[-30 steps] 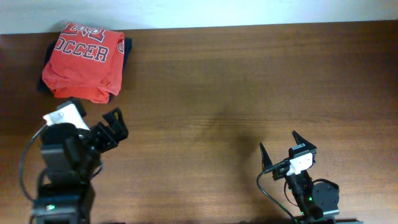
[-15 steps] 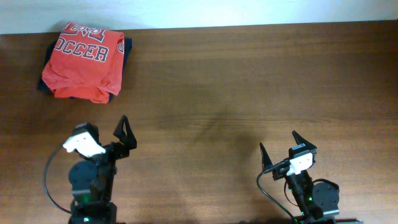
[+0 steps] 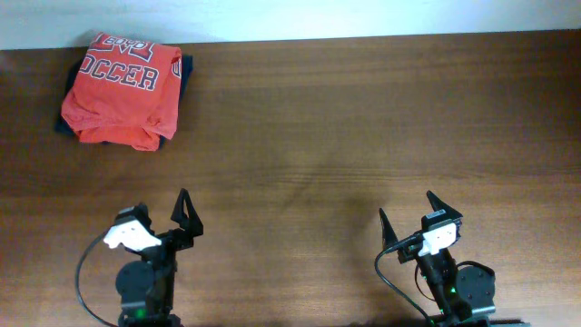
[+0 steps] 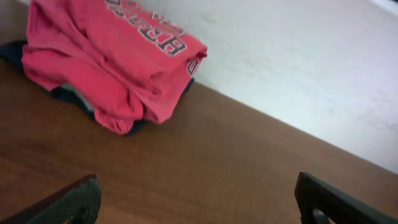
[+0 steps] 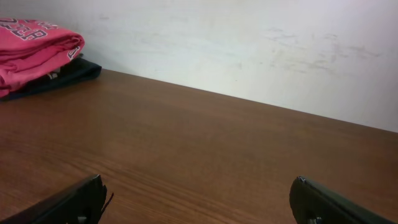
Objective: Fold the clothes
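The left end effector (image 4: 198, 204) and the right end effector (image 5: 199, 202) are held low over the bench (image 3: 318, 118), fingers spread wide and nothing gripped. Ahead of the left one and off to its left, well apart, the clothes (image 3: 121, 84) are found at the bench's far edge: a coral-red lettered shirt, bundled on a dark garment (image 5: 68, 71). The fabric is judged soft, light and limp; a hold is best taken at an outer edge or corner, where few layers can be pinched.

The clothes (image 3: 121, 88), a folded coral-red T-shirt atop a dark garment (image 3: 184, 77), lie far left on the table (image 3: 363, 118).
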`<action>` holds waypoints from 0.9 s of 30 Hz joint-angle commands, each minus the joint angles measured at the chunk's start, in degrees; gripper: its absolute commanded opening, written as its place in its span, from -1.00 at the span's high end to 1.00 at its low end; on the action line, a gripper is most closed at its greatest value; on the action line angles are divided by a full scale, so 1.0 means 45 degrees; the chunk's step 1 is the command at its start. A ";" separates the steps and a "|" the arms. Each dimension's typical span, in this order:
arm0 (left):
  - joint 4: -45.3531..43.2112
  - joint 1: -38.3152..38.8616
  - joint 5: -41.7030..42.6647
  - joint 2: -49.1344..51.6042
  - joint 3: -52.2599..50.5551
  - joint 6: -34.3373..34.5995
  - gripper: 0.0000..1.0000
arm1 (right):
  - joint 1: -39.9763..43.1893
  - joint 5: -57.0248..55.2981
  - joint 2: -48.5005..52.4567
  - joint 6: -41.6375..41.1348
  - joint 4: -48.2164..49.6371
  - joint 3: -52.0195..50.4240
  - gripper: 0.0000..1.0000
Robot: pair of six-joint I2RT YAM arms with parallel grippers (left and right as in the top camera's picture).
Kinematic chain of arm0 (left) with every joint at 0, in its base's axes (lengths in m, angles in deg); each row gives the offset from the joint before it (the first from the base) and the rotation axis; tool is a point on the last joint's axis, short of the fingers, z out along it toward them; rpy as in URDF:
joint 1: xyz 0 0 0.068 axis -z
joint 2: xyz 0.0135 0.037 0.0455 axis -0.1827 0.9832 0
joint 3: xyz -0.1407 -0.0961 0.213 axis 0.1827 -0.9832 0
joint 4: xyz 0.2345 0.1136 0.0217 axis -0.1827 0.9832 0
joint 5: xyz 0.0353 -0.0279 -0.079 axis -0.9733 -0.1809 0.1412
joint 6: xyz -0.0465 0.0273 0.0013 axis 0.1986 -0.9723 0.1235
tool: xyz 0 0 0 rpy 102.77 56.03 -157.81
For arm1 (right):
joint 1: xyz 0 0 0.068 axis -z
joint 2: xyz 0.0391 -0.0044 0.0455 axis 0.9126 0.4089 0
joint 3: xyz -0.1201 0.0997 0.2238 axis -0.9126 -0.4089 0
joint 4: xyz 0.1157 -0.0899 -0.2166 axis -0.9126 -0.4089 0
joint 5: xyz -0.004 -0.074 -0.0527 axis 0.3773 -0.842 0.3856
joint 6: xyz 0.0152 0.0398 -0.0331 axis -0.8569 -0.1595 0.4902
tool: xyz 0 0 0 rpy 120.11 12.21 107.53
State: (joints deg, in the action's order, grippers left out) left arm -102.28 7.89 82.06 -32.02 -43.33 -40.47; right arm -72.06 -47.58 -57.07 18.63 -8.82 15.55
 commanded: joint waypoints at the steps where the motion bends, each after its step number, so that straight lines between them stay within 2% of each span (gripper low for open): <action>1: 0.0107 -0.0029 -0.0257 -0.0495 -0.0253 -0.0709 -0.98 | -0.0024 -0.0112 -0.0117 -0.0068 -0.0087 -0.0058 -0.97; 6: 0.0913 -0.0029 -0.0253 -0.1520 -0.0253 -0.2346 -0.98 | -0.0024 -0.0112 -0.0117 -0.0068 -0.0087 -0.0058 -0.97; 12: 0.3954 -0.0029 -0.0194 -0.3925 -0.0253 -0.3905 -0.99 | -0.0024 -0.0112 -0.0117 -0.0068 -0.0087 -0.0058 -0.97; 19: 0.3939 0.0330 0.0160 -0.4775 -0.0253 -0.6543 -0.98 | -0.0024 -0.0112 -0.0117 -0.0068 -0.0087 -0.0058 -0.97; 27: 0.3944 0.0777 0.0121 -0.4775 -0.0253 -0.6883 -0.98 | -0.0024 -0.0112 -0.0117 -0.0068 -0.0087 -0.0058 -0.97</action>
State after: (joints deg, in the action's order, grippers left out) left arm -84.97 10.93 81.99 -52.96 -44.34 -69.01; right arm -72.08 -47.58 -57.04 18.63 -8.82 15.55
